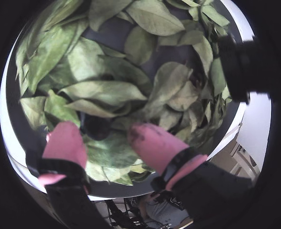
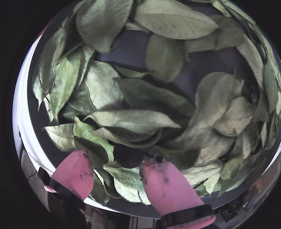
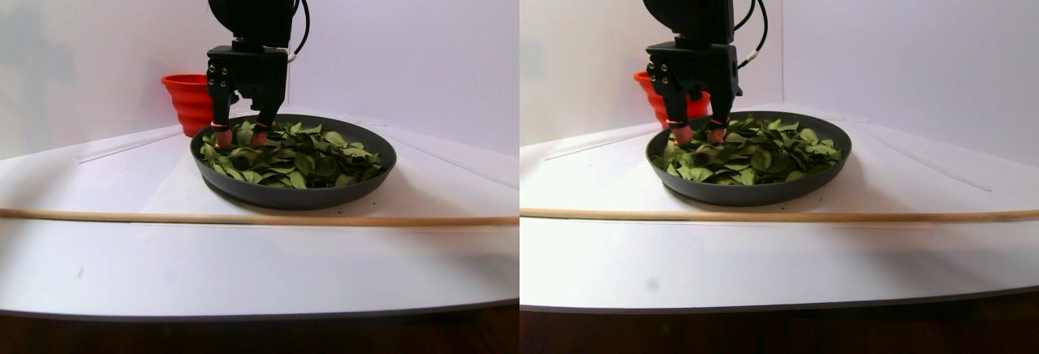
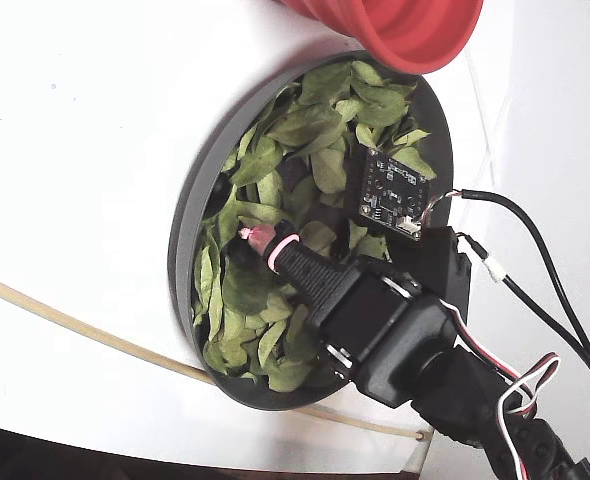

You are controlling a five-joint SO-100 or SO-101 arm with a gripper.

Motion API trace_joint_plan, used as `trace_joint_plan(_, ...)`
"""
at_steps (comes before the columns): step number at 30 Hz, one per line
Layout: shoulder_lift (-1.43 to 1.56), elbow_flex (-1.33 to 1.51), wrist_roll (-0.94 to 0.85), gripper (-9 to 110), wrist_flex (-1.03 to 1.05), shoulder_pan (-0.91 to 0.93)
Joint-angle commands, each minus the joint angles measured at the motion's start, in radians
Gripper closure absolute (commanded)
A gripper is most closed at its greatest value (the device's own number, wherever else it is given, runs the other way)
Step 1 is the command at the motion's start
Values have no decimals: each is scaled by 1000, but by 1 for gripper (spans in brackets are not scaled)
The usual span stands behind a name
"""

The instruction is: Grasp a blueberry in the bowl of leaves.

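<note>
The blueberry [image 1: 96, 126] is a small dark round berry lying among green leaves in the dark grey bowl of leaves [image 1: 131, 183]. It also shows in the other wrist view [image 2: 127, 155]. My gripper [image 1: 107, 139] is open, with its two pink fingertips down at the leaves on either side of the berry and slightly nearer the bowl's edge. A leaf lies between the fingertips. In the stereo pair view my gripper [image 3: 241, 136] reaches down into the far left part of the bowl [image 3: 292, 196]. In the fixed view one pink fingertip [image 4: 259, 239] shows over the leaves.
A red ribbed cup [image 3: 185, 101] stands behind the bowl on the left, and also shows in the fixed view [image 4: 405, 25]. A thin wooden rod [image 3: 243, 218] lies across the white table in front of the bowl. A small circuit board [image 4: 390, 190] on the arm hangs over the leaves.
</note>
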Motion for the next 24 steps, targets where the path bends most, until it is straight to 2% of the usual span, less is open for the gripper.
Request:
trace_joint_plan(1,2,-6,0,82,-17,0)
trace_joint_plan(24,-81,5,-20,83,-107,14)
